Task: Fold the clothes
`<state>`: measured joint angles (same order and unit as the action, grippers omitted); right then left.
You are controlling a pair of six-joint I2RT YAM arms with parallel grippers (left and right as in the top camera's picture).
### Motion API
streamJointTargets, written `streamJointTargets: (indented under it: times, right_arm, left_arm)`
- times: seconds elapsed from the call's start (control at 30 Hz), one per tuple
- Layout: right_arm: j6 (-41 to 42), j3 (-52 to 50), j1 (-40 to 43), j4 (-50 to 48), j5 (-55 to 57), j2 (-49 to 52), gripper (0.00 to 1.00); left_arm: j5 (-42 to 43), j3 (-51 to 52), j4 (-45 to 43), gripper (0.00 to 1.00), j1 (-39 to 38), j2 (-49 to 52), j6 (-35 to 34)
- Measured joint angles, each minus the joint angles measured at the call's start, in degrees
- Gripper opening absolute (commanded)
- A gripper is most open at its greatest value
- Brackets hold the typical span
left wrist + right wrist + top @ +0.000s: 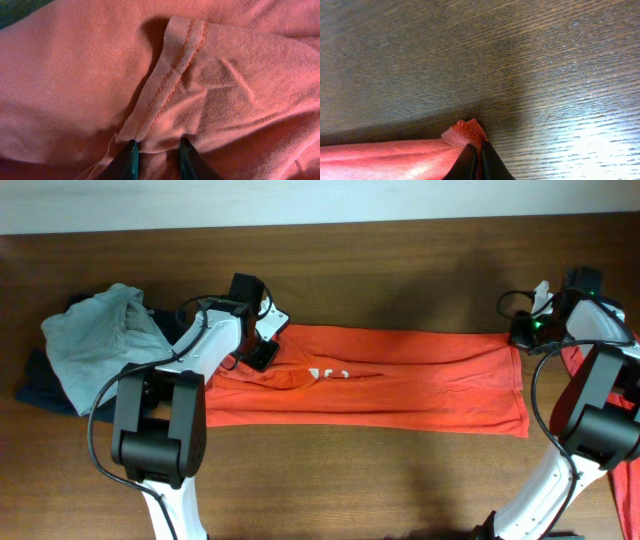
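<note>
Overhead, we see the orange-red T-shirt (400, 380) on the tabletop (380, 270), a long band running left to right. Left wrist: our left tool (157, 150) narrowly pinches its hem (172, 75). Right wrist: our right tool (479, 152) clamps its corner (465, 131).

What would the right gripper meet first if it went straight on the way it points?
Probably the wooden table, just beyond the orange-red T-shirt corner pinched in the right gripper; depth is unclear.

Overhead's evenly lit, soft shadows. Right wrist: glare washing the table (600, 145) lower right, far wood blurred. Left wrist: close, slightly soft.
</note>
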<state>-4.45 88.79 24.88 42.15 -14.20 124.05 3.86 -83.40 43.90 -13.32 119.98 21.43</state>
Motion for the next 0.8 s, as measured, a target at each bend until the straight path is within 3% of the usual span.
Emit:
streamJointTargets:
  times: [0.2,0.8]
  right_arm:
    - [1.6,0.0,1.7,0.0,-4.5,0.0,0.04]
    - [13.7,0.0,10.9,-0.4,-22.9,0.0,0.06]
  left_arm:
    - [0.0,0.0,0.0,0.28,0.0,0.0,0.0]
    - [0.0,0.0,0.0,0.27,0.0,0.0,0.0]
